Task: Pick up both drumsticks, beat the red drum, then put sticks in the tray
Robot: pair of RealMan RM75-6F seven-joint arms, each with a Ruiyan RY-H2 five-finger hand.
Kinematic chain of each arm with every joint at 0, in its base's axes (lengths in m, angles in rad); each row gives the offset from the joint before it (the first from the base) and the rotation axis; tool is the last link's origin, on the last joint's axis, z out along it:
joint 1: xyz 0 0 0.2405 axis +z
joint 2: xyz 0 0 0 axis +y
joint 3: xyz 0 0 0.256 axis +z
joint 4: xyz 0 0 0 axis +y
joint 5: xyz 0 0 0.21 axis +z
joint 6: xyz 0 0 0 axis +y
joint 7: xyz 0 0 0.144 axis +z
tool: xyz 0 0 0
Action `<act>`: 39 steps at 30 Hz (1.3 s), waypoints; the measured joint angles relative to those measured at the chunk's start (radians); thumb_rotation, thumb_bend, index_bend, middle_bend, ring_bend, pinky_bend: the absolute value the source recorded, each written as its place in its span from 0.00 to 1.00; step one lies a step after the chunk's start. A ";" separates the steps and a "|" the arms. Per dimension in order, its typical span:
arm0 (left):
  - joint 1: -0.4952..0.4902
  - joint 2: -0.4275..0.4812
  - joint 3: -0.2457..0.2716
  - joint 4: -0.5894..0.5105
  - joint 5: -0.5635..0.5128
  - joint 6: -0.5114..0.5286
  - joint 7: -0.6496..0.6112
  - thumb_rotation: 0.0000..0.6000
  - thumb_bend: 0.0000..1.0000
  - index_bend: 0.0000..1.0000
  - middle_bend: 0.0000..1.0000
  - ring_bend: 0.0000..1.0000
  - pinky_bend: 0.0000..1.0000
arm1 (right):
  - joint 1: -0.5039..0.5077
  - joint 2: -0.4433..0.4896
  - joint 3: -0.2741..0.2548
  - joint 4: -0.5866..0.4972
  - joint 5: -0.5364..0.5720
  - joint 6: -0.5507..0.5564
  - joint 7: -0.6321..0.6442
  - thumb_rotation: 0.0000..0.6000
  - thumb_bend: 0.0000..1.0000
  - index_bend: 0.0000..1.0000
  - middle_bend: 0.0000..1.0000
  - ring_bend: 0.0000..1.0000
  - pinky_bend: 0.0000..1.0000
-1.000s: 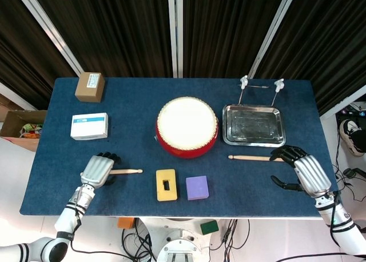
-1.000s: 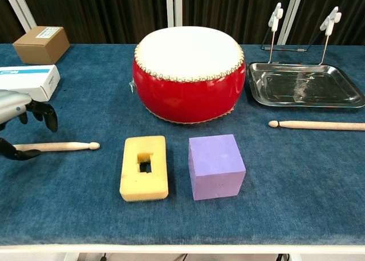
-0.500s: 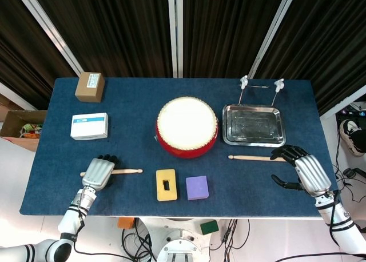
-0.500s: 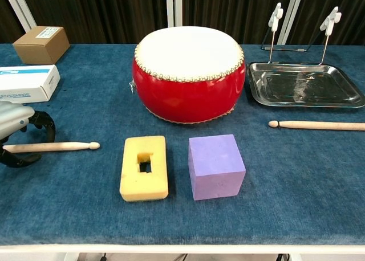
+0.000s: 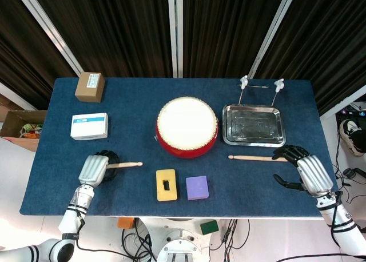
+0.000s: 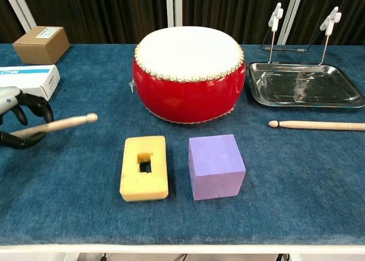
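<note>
The left hand grips one drumstick at the front left of the blue bench; its fingers curl around the butt end, and in the chest view the stick tilts upward with its rounded tip off the cloth, pointing toward the drum. The red drum, with its white skin, sits mid-bench. Just to its right lies the metal tray, and behind the tray stands a small wire stand with two white clips. The second drumstick lies flat on the cloth in front of the tray, tip toward the drum. The right hand is at its butt end with fingers spread and nothing in its grasp; whether the fingertips touch the stick I cannot tell. In front of the drum sit a yellow sponge with a rectangular hole and, beside it, a purple cube. At the back left are a brown box and, nearer, a white box.
</note>
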 measured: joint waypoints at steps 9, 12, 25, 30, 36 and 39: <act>0.046 -0.055 -0.081 0.075 0.020 0.055 -0.648 1.00 0.46 0.49 0.42 0.35 0.42 | -0.003 0.002 0.003 -0.008 0.002 0.001 -0.008 1.00 0.22 0.43 0.35 0.23 0.32; 0.062 -0.061 -0.121 0.077 -0.004 0.038 -0.879 1.00 0.46 0.49 0.42 0.35 0.42 | -0.004 0.003 0.004 -0.011 0.003 0.002 -0.011 1.00 0.22 0.43 0.35 0.22 0.32; 0.098 -0.017 -0.206 0.064 -0.014 -0.125 -1.533 1.00 0.40 0.39 0.41 0.36 0.43 | -0.002 0.002 0.009 -0.019 0.010 -0.009 -0.018 1.00 0.22 0.43 0.35 0.22 0.32; 0.101 0.001 -0.211 0.062 0.009 -0.153 -1.641 1.00 0.22 0.43 0.46 0.46 0.50 | -0.003 0.003 0.012 -0.020 0.011 -0.005 -0.018 1.00 0.20 0.43 0.35 0.22 0.32; 0.102 -0.002 -0.215 0.050 -0.010 -0.141 -1.526 1.00 0.06 0.57 0.60 0.61 0.62 | -0.003 0.019 0.028 -0.031 0.011 0.014 -0.021 1.00 0.19 0.43 0.35 0.22 0.32; 0.104 -0.009 -0.217 0.033 -0.030 -0.123 -1.409 1.00 0.04 0.61 0.63 0.64 0.66 | -0.001 0.032 0.035 -0.044 0.011 0.017 -0.025 1.00 0.19 0.43 0.36 0.23 0.32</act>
